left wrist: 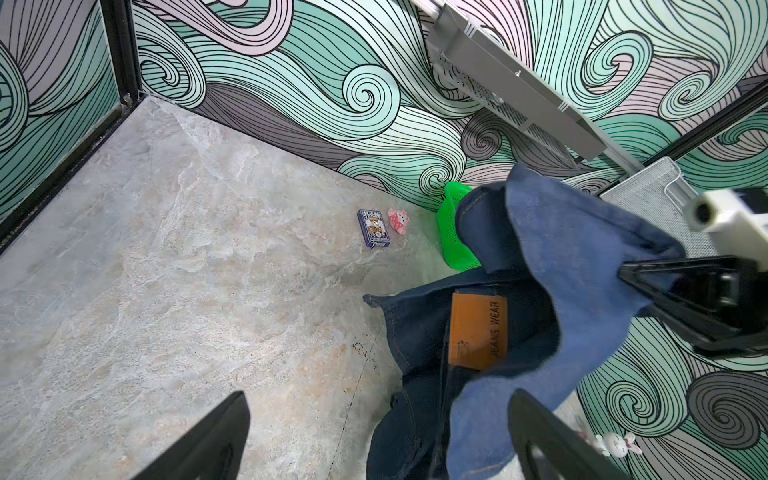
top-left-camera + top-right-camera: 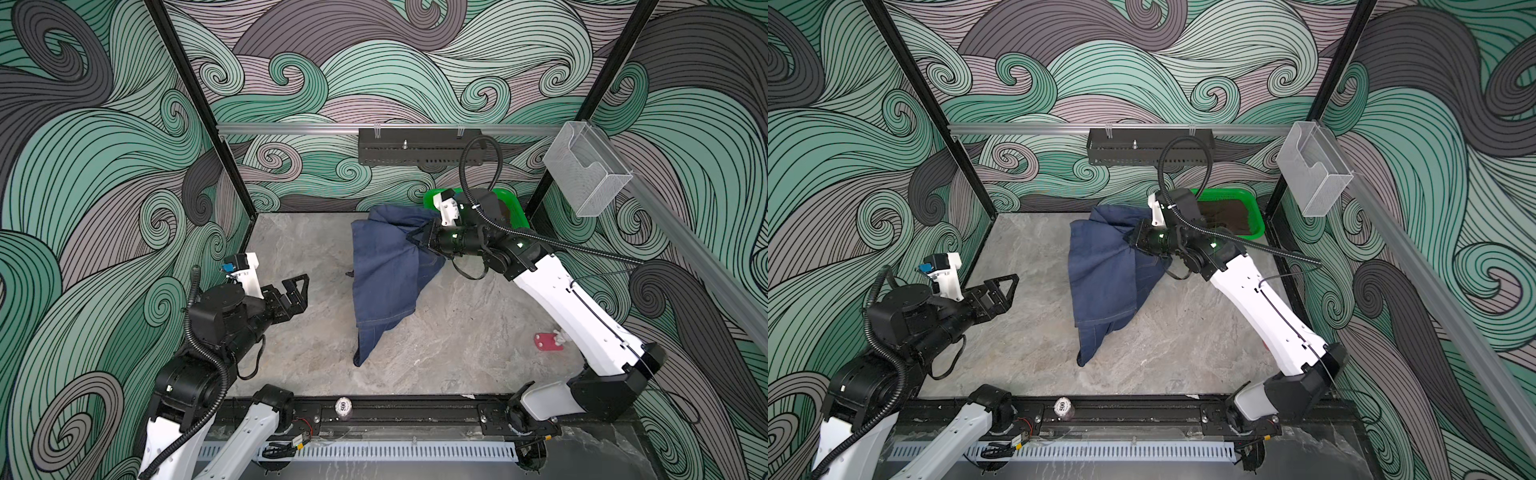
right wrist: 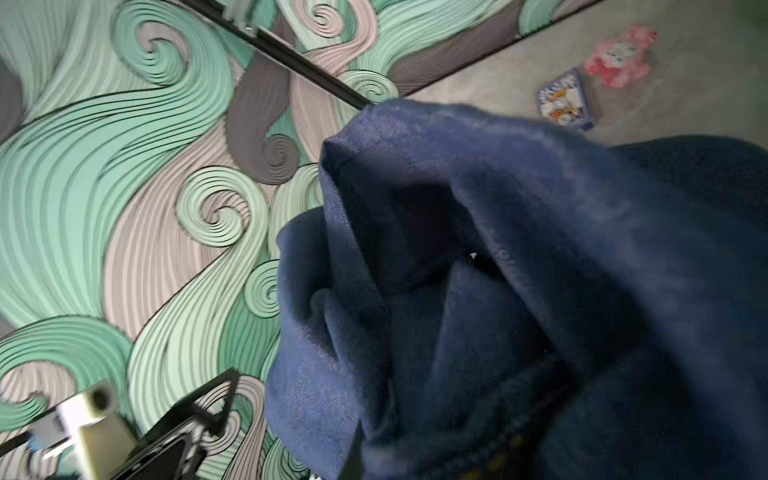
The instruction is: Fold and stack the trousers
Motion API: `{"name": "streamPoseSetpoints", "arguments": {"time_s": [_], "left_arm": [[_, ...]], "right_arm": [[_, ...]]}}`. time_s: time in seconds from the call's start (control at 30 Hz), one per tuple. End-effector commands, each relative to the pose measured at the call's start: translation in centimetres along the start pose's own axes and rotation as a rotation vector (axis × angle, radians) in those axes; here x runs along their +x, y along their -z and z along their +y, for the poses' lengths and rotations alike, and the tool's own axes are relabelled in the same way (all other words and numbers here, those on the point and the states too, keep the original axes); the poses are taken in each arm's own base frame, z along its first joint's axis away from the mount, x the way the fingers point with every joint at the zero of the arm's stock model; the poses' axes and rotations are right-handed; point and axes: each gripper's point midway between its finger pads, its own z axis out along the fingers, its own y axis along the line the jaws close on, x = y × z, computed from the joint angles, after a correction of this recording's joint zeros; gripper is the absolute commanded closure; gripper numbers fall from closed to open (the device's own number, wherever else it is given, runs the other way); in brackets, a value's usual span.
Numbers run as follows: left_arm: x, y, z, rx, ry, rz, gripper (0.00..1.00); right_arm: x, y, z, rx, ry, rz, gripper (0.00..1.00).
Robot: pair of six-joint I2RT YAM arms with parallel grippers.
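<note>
The dark blue denim trousers point(image 2: 386, 270) point(image 2: 1104, 274) hang in a bunch over the middle of the grey table, and their low end trails on the surface. My right gripper point(image 2: 417, 239) point(image 2: 1133, 240) is shut on their upper right part and holds it up beside the green basket point(image 2: 515, 208). In the right wrist view cloth covers nearly all of that gripper point(image 3: 357, 465). A brown waistband patch point(image 1: 478, 328) shows in the left wrist view. My left gripper point(image 2: 301, 291) point(image 2: 1009, 291) point(image 1: 380, 436) stands open and empty, left of the trousers and apart from them.
The green basket point(image 2: 1246, 195) at the back right holds a dark cloth. A card box point(image 1: 374, 228) and a pink toy point(image 1: 399, 220) lie near the back wall. A red piece point(image 2: 548, 341) lies by the right arm. A poker chip point(image 2: 343, 405) sits on the front rail.
</note>
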Motion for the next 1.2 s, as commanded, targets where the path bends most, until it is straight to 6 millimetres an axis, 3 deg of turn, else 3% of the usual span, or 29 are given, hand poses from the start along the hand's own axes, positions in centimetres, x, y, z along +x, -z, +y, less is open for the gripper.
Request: {"name": "streamPoseSetpoints", "arguments": {"time_s": [0.0,0.07,0.1,0.13,0.23,0.37,0.47,0.53,0.6,0.73,0.9,1.17], "left_arm": [[0.8,0.1,0.2,-0.004,-0.01,0.036,0.01],[1.4,-0.2,0.3,-0.003,-0.015,0.059,0.02],[1.7,-0.3,0.3,-0.002,-0.019,0.069,0.01],[2.0,-0.3,0.4,-0.003,-0.023,0.081,0.01],[2.8,-0.4,0.8,-0.009,-0.029,0.103,0.01],[3.7,-0.2,1.3,-0.013,-0.024,0.116,0.02],[4.4,-0.1,1.4,-0.009,-0.02,0.138,0.01],[5.1,-0.2,1.4,-0.003,-0.017,0.168,0.01],[5.9,-0.4,1.3,0.011,-0.009,0.204,0.02],[8.0,-1.0,1.3,0.035,0.03,0.278,0.03],[9.9,-1.6,2.1,0.023,0.074,0.32,0.03],[11.1,-2.0,3.3,-0.012,0.125,0.327,0.03]], "right_arm": [[-0.4,-0.9,-5.4,0.11,0.021,-0.001,0.94],[0.1,-1.4,-9.4,0.201,0.003,0.016,0.81],[0.1,-1.2,-11.3,0.249,-0.004,0.015,0.69],[0.2,-0.7,-13.1,0.314,-0.001,0.005,0.49],[0.1,2.3,-15.9,0.48,0.036,-0.033,0.27],[0.8,7.3,-16.2,0.603,0.06,-0.09,0.01],[2.6,10.6,-15.7,0.667,0.095,-0.108,0.01],[4.9,11.2,-15.3,0.661,0.101,-0.091,0.01],[7.7,10.9,-15.4,0.656,0.099,-0.05,0.01],[13.1,8.2,-15.8,0.622,0.084,0.015,0.01],[18.6,3.1,-14.4,0.565,0.095,0.062,0.01],[24.4,-2.9,-11.2,0.698,0.122,0.042,0.0]]}}
